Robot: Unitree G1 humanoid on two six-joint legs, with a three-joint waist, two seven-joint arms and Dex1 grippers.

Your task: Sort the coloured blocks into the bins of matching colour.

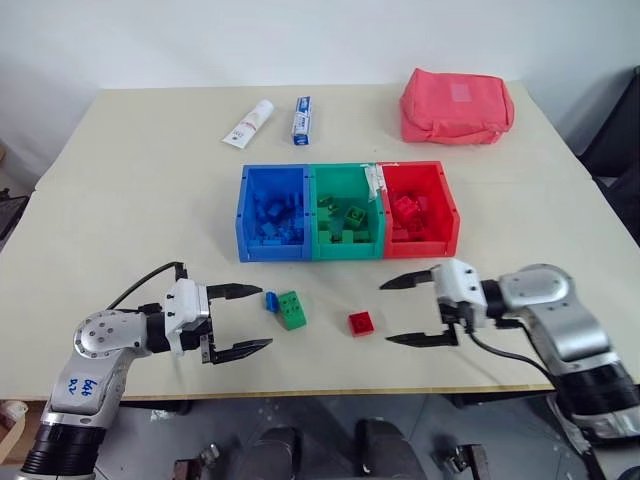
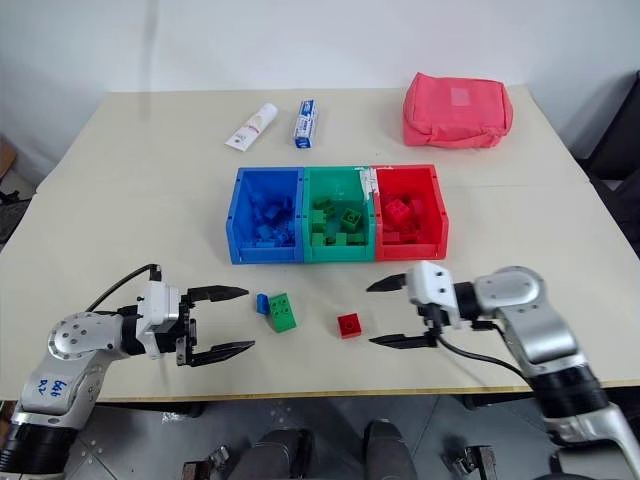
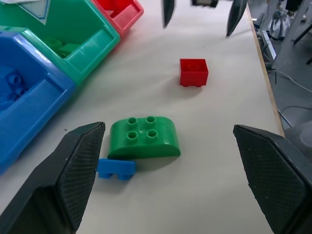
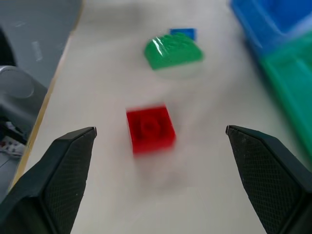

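With both grippers empty and spread wide, the right gripper (image 1: 415, 310) does best to straddle the red block (image 1: 361, 322) lying just left of it, near of the bins (image 1: 347, 250), while the left gripper (image 1: 240, 319) squares up on the green block (image 1: 292, 309).

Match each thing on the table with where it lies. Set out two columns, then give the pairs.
Things:
1. red block
2. green block
3. pink-red pouch
4. white tube

Places:
A. far right corner of the table
B. touching a small blue block, just ahead of the open left tool
C. alone on the tabletop, in front of the open right tool
D. beyond the blue bin, beside a blue-and-white tube

Pairs: 1-C, 2-B, 3-A, 4-D
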